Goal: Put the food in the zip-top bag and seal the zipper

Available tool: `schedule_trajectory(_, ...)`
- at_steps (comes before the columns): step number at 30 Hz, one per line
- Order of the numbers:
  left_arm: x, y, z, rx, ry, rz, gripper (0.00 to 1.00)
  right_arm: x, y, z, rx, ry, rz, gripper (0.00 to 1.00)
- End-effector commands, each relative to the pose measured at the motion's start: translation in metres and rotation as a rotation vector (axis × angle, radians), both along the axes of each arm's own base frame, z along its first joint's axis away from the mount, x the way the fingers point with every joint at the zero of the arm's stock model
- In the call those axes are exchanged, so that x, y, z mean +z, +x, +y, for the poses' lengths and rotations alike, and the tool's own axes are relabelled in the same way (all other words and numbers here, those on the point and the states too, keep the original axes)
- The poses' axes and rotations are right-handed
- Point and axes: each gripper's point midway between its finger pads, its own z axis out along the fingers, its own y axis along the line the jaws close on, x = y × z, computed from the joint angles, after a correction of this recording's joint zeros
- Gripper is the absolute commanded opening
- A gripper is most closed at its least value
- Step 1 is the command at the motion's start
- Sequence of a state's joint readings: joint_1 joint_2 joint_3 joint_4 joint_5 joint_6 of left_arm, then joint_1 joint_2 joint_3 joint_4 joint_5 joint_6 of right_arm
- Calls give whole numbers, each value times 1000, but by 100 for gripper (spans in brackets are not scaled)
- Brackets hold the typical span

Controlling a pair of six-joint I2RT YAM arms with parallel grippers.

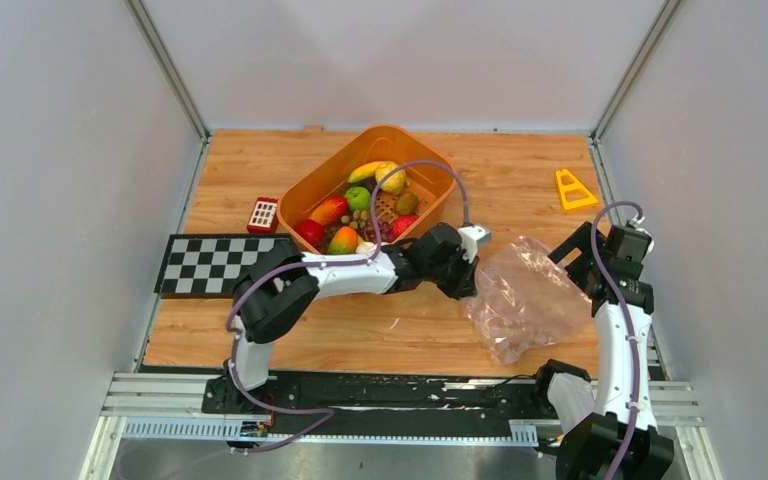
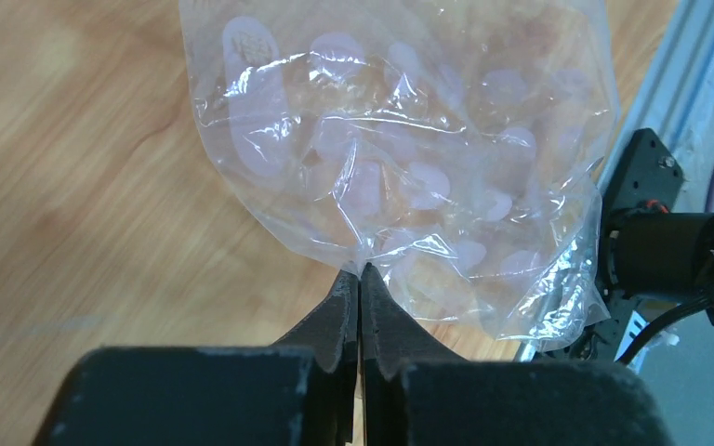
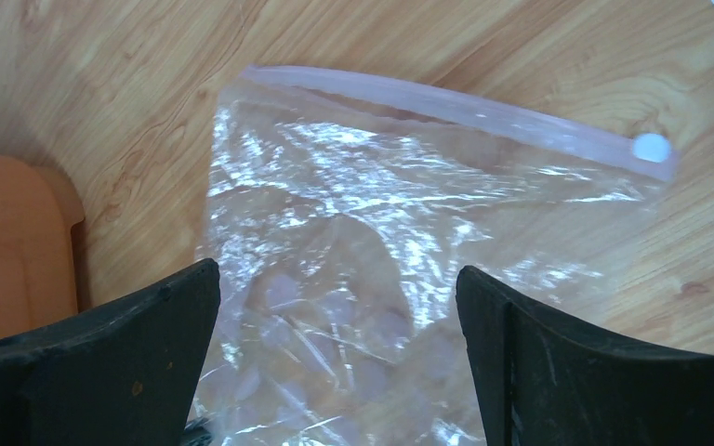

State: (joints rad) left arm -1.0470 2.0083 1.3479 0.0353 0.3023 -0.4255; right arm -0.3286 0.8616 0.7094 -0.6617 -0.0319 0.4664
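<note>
Zip-top bag point(image 1: 525, 295): clear, crinkled, flat on wooden table point(image 1: 260, 340), right of centre and empty. It sits between the two grippers.

L gripper point(image 1: 465, 285) is at the bag's left edge. L wrist view shows its fingers pressed together with a fold of film pinched at the tips; how much plastic is actually caught is hard to judge from that angle. L arm reaches low across the table from its base, elbow bent, wrist turned toward the bag.

R gripper point(image 1: 575, 258) hovers over the bag's far right part, jaws spread wide, holding nothing. R arm stands upright from its base, wrist tipped down.

Key relation: in R wrist view the zipper point(image 3: 456, 111) lies just past the open jaws and runs crosswise to them, a straight pinkish strip with a white dot near one end. So the R gripper looks the nearer one to the mouth edge, w/ the L one anchoring the opposite side.

Food point(image 1: 360, 205) is all in the orange basket point(image 1: 325, 170), well apart from the bag, at far centre-left.
</note>
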Motion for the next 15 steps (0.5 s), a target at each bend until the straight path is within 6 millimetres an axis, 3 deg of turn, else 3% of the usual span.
schedule_trajectory(1,30,25,36,201,-10,-88,0,23,13,-6,8,-28,-54,99)
schedule_trajectory(3,32,23,51,250,-1,-84,0,15,6,-23,-78,-78,-1,100)
schedule_trajectory(7,37,16,70,297,-7,-69,0,1,-2,-38,-162,-114,65,100)
schedule_trajectory(12,23,-7,74,207,35,-4,4,-19,9,-20,-109,-17,29,97)
schedule_trajectory(14,21,-15,75,184,35,8,18,-30,16,-8,-63,41,10,92)
schedule_trajectory(15,20,-18,76,175,37,8,21,-36,18,-3,-48,68,6,91)
